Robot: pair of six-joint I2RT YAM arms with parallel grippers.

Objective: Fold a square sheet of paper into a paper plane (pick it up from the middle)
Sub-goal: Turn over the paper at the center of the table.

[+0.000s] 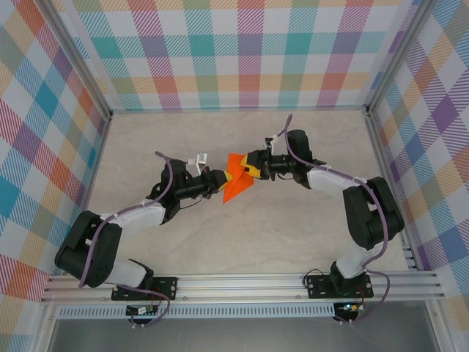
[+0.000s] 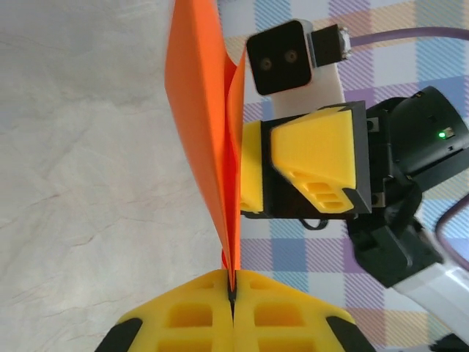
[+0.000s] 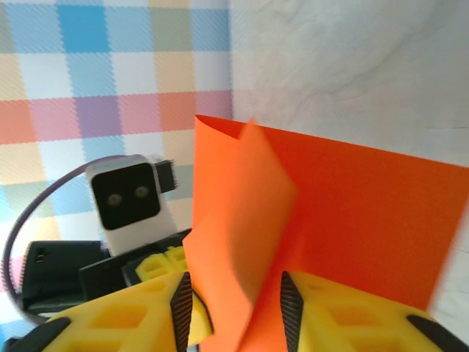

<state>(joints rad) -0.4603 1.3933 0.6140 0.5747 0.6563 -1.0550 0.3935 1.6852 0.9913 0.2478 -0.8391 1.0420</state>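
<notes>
Two claws are met on one sheet, raised off the pale marbled table top (image 1: pixel 146 139). Nearest, the left gripper (image 2: pixel 233 293) is seen clamped tight, its yellow tips pressed together on the lower edge of the thin bright orange folded sheet of paper (image 2: pixel 198 110). From that pinch the sheet is stood upright on edge, its long axis run away toward the other arm. Just beyond, the right gripper (image 3: pixel 234 308) is seen with jaws parted, the paper loose in the gap. The sheet is judged to be borne by the left arm alone.
</notes>
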